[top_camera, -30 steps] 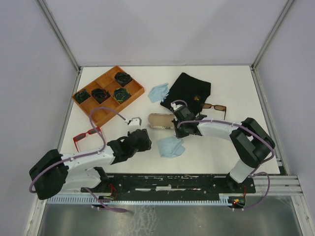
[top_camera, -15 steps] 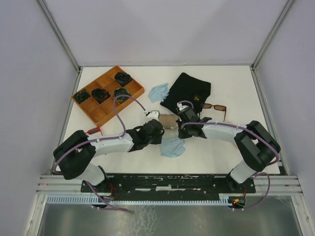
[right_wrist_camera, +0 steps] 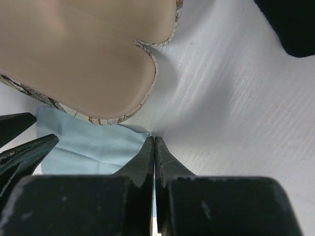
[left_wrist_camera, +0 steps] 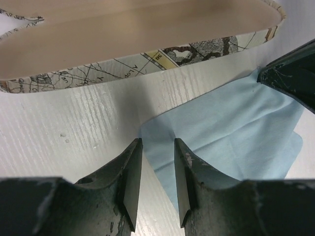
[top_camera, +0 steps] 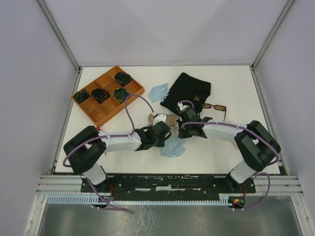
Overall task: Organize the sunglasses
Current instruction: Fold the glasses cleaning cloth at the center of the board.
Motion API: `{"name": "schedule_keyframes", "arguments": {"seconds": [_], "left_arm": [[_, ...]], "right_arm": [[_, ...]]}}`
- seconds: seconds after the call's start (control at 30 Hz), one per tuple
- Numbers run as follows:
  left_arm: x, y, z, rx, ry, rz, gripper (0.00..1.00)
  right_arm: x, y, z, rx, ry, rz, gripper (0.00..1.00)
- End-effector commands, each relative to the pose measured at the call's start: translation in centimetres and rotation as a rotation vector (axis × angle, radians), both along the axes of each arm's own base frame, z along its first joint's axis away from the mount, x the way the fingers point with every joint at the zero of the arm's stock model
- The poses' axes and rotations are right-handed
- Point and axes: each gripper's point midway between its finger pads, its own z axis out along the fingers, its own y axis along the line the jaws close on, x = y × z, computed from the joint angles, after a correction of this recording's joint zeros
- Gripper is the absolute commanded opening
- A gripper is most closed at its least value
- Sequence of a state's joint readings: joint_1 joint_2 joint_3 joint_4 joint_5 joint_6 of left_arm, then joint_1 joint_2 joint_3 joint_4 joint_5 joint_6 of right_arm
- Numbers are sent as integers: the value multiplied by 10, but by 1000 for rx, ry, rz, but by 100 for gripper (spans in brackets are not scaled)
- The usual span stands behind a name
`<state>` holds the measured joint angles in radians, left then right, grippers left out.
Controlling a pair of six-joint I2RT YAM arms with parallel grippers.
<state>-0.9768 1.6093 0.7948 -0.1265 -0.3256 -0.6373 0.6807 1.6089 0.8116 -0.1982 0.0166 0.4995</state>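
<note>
The brown sunglasses (top_camera: 215,106) lie on the white surface (top_camera: 226,83) at the right, just beside the edge of a black cloth (top_camera: 189,91) and beyond the right arm; they are touched by no gripper. In the middle a patterned case (left_wrist_camera: 147,29) lies open, and inside it only its pale lining shows. Near its front wall lies a blue cloth (top_camera: 172,146). The left gripper (left_wrist_camera: 157,143) hangs low over one corner of this cloth; its fingers stand a little apart, with a narrow gap, and they do not pinch the cloth. The right gripper (right_wrist_camera: 154,140) is closed, its fingers pressed together, with the tips at the edge of the same cloth. At the far left stands a wooden tray (top_camera: 101,114) with compartments; four of them hold one dark bundle (top_camera: 122,78) each, too small to tell what it is. A second blue cloth (top_camera: 158,92) lies between the tray and the black cloth.
</note>
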Motion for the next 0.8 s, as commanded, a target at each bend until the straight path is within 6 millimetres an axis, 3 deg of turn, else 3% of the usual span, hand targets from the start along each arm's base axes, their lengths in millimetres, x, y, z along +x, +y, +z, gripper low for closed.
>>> {"name": "schedule_keyframes", "arguments": {"seconds": [0.0,0.27,0.77], "left_arm": [[6,-2,7,49,-39,-14,39],[3,4,-4,122,-38,-3,39],[6,13,-3,187,-64,29,45]], "right_arm": [[0,-9,-1,-20,-7,-6,0],[1,-9,0,-15,-10,0,0],[1,-8,0,-14,-4,10,0]]}}
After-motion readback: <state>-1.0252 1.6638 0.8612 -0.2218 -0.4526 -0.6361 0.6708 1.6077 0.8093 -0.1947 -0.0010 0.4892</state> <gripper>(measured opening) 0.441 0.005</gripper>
